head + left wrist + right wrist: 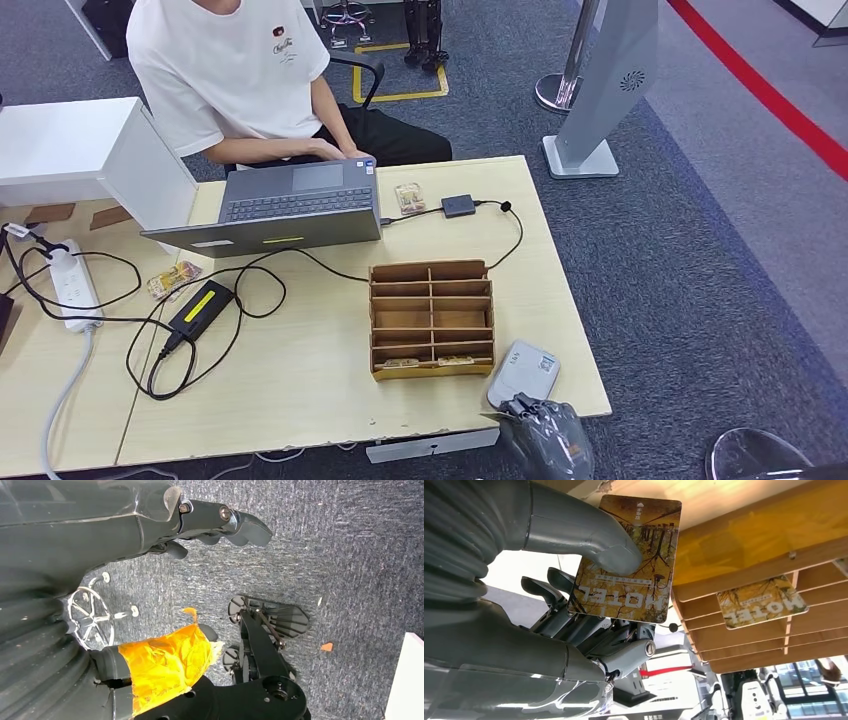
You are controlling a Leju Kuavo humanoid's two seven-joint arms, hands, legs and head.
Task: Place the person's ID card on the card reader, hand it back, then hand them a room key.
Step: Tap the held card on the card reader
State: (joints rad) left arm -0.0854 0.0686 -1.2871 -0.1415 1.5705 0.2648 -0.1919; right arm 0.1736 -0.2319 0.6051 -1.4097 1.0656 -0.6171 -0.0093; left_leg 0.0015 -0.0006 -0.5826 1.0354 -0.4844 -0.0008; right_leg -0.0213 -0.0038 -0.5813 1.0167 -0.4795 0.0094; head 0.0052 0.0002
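In the right wrist view my right hand [574, 615] pinches a yellow "HOTEL" room key card [634, 560] between the thumb and the fingers behind it. A second such card [761, 602] lies in a slot of the wooden organizer [774, 545] close by. In the head view my right hand [547, 438] is at the table's front edge, just below a flat grey box [523, 370] that looks like the card reader. The organizer [432, 318] stands left of that box, with cards [403, 364] in its front row. My left hand [165, 570] hangs over the carpet, fingers apart, holding nothing.
A person [240, 70] in a white shirt sits at the far side, hands together in the lap behind a grey laptop [290, 205]. A loose card [410, 198] and a small black box [458, 206] lie right of the laptop. Cables, a power brick [200, 305], a power strip [72, 285] and another card [174, 279] lie on the left.
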